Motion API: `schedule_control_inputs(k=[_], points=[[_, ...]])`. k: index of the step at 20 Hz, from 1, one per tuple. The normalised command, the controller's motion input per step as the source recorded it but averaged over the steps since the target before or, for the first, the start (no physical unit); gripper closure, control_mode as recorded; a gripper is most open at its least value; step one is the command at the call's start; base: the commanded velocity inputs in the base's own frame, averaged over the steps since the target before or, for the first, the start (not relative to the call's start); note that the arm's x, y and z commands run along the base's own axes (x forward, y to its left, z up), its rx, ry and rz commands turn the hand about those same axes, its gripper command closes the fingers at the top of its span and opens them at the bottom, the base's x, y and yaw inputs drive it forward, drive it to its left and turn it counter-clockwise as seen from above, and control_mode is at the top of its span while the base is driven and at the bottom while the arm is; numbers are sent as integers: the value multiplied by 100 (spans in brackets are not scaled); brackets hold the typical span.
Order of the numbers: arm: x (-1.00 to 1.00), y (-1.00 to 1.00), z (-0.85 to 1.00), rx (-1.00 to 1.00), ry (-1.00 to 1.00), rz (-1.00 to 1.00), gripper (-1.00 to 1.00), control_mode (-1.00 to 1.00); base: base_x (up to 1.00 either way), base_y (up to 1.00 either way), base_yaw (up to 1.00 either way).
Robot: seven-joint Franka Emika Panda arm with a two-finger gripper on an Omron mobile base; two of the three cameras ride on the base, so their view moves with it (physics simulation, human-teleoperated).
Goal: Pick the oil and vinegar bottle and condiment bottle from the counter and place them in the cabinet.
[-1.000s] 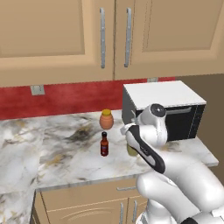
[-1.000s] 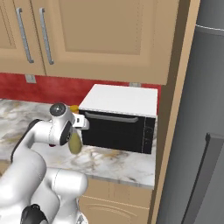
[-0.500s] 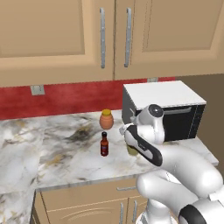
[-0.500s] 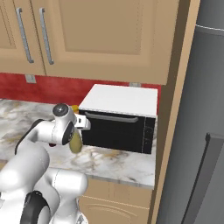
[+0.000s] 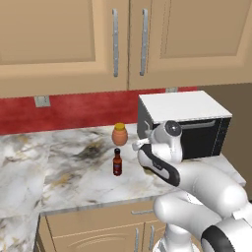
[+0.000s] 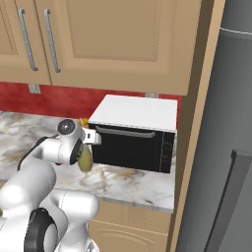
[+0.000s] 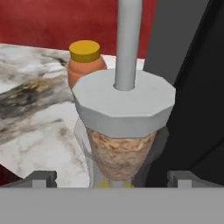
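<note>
Claw [image 7: 112, 177] released, tips flanking oil and vinegar bottle [image 7: 124, 109], condiment bottle [image 5: 117, 162] plain from left base

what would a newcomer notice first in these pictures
The white arm bends over the marble counter, its open gripper right at the neck of the oil and vinegar bottle, whose grey collar and metal spout loom large in the hand view. To its left stand the small dark condiment bottle and a squat orange jar; behind is a black microwave.
</note>
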Motion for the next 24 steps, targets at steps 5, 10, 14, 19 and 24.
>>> schedule_control_inputs(k=[5, 10, 14, 19, 24], points=[[1, 6, -19, -1, -14, -1, 100, -100, 0, 0, 0], [8, 11, -21, -6, -1, 0, 100, -100, 0, 0, 0], [8, 3, -17, -4, 0, 0, 100, -100, 0, 0, 0], [1, 0, -6, 0, -2, 0, 100, -100, 0, 0, 0], [-22, 0, 35, 2, -4, -2, 100, -100, 0, 0, 0]])
